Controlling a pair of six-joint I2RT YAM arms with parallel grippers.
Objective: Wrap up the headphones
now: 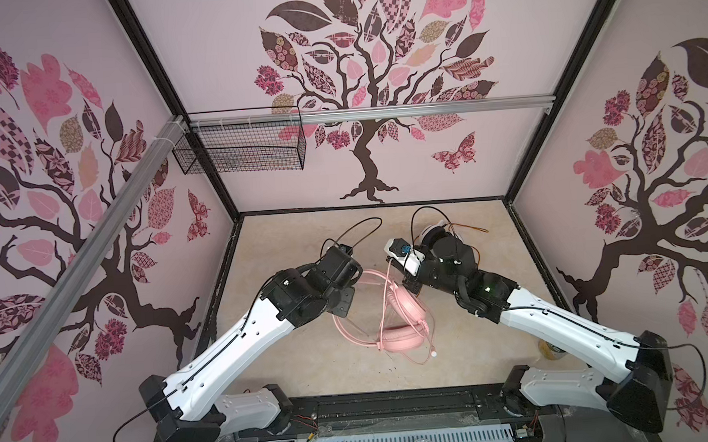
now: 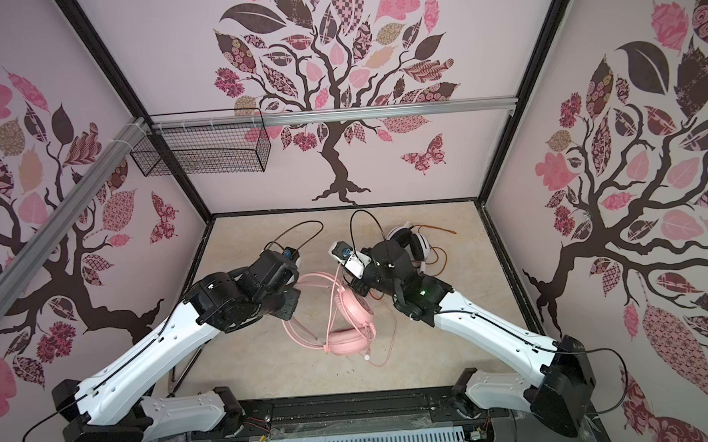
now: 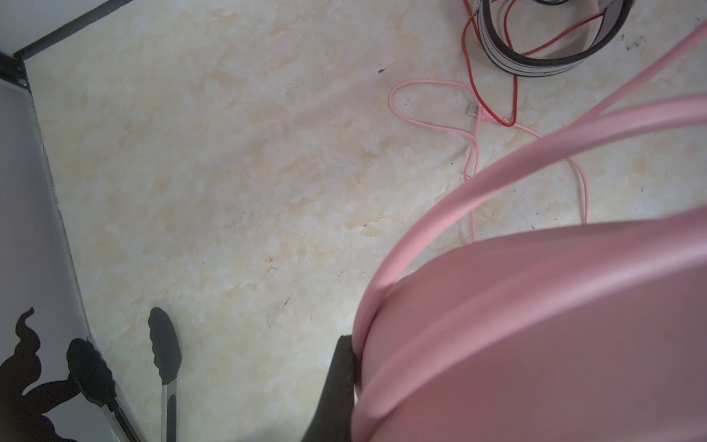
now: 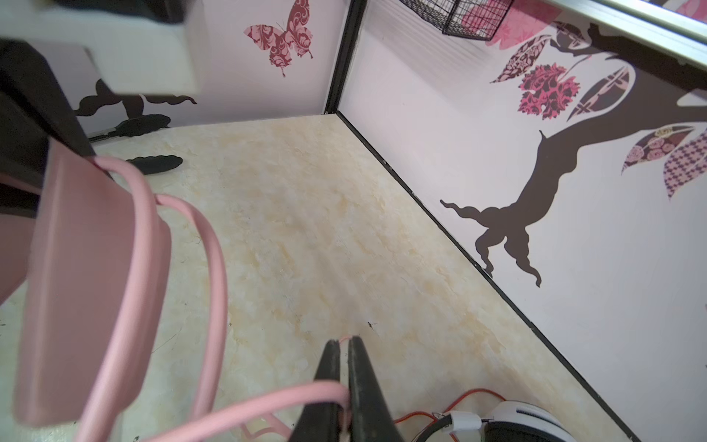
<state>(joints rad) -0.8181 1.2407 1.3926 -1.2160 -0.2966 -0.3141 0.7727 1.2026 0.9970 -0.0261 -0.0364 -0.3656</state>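
Note:
The pink headphones (image 1: 404, 300) (image 2: 350, 309) hang above mid-table, their headband (image 3: 535, 325) raised toward the left arm. My left gripper (image 3: 354, 344) is shut on that headband; only one black finger (image 3: 338, 382) shows, pressed against the pink band. The pink cable (image 1: 384, 307) (image 4: 229, 413) runs up from the earcups into my right gripper (image 4: 344, 340) (image 2: 358, 286), which is shut on it just right of the headband. The white-and-black headphones (image 2: 416, 243) (image 4: 516, 421) lie behind the right wrist, their orange-red cable (image 2: 436, 228) (image 3: 509, 49) loose on the table.
Black-tipped tongs (image 3: 164, 344) (image 4: 153, 162) lie near the left wall. A black wire basket (image 1: 240, 149) hangs on the back rail. A yellowish jar (image 1: 550, 349) stands under the right forearm. Black frame edges border the marbled tabletop (image 1: 309, 357).

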